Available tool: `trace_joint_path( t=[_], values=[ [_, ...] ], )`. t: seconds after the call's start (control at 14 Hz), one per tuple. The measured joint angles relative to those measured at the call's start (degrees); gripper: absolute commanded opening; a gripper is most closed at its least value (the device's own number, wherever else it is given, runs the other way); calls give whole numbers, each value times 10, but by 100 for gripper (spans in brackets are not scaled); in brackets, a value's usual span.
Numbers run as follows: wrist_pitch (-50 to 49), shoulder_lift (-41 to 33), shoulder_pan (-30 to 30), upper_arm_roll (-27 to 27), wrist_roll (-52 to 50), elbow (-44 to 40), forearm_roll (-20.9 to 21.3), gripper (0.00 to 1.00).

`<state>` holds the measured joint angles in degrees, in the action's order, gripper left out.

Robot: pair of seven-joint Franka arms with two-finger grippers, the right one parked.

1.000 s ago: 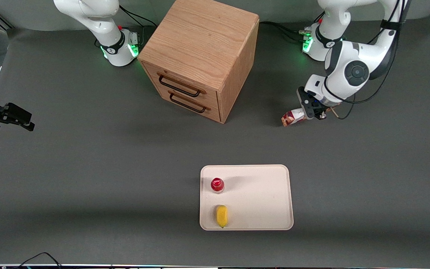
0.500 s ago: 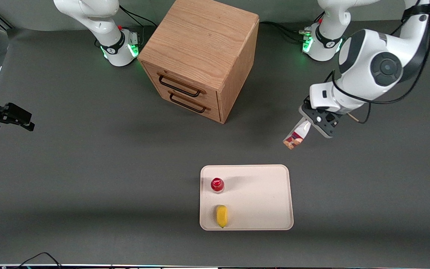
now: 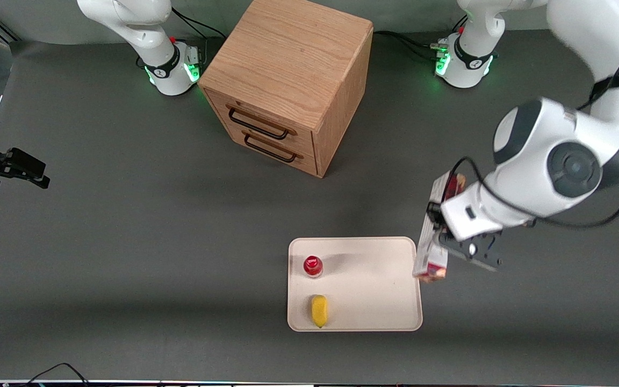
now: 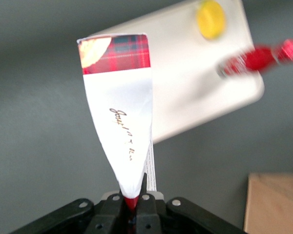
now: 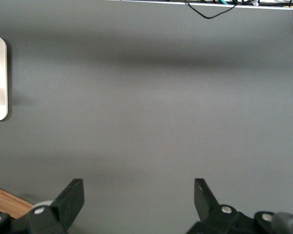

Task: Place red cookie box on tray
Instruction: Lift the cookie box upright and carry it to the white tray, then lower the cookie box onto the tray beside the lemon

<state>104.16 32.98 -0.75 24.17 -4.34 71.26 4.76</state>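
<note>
Front view: the tool (image 3: 445, 236) grips the box (image 3: 432, 252), held above the tray's (image 3: 374, 290) edge toward the working arm's end.

Left wrist view: the tool (image 4: 135, 207) pinches the box (image 4: 119, 126) around its middle, one end over the tray (image 4: 195, 92) corner.

A red-capped bottle (image 3: 313, 266) and yellow fruit (image 3: 318, 310) sit nearer the camera than a wooden drawer cabinet (image 3: 288, 80).

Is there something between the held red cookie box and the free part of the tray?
Nothing visible. The gripper holds the red cookie box at the tray edge; the bottle and yellow item sit toward the parked arm's end.
</note>
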Motion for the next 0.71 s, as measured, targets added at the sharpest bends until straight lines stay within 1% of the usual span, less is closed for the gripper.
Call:
trace_joint_path(
  t=[0.07,0.14,0.29,0.5,0.71],
  values=[
    [12,43,-21,-15,-29,-40,15,0],
    [38,82,-40,-34,-47,-68,22,0],
    [90,140,-60,-61,-58,-94,24,0],
    [138,196,-61,-68,-63,-106,25,0],
    [150,229,-69,-68,-97,-111,25,0]
  ],
)
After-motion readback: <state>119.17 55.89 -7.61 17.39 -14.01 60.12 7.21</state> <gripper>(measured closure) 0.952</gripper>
